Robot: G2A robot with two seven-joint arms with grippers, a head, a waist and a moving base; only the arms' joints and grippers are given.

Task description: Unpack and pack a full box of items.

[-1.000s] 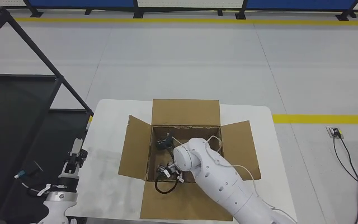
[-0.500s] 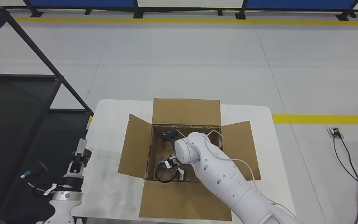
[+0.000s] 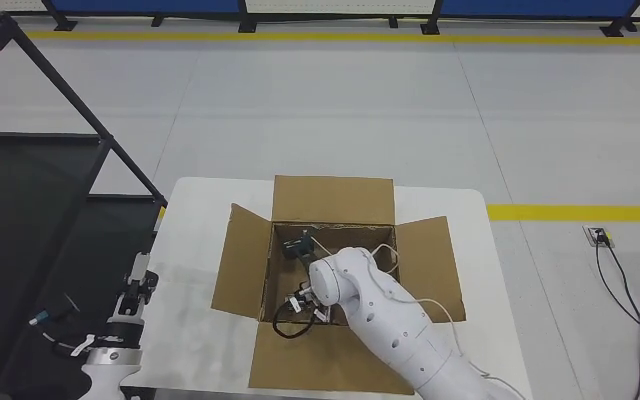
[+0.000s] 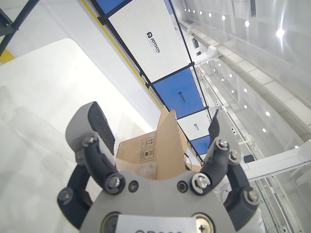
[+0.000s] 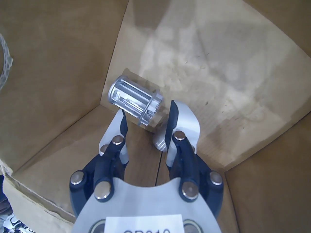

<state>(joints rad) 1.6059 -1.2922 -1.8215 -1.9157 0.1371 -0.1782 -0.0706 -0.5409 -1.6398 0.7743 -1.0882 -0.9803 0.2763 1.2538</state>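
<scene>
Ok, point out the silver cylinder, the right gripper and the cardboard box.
silver cylinder (image 5: 133, 100), right wrist view, on its ribbed side.
right gripper (image 5: 147, 109), right wrist view, midway between its fingertips.
cardboard box (image 3: 331, 200), top view, on its far flap.

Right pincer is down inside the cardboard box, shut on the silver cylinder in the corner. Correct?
No. The right pincer is down inside the cardboard box, but open, not shut: the right wrist view shows its jaws apart, the silver cylinder lying ungripped at their tips in the corner.
</scene>
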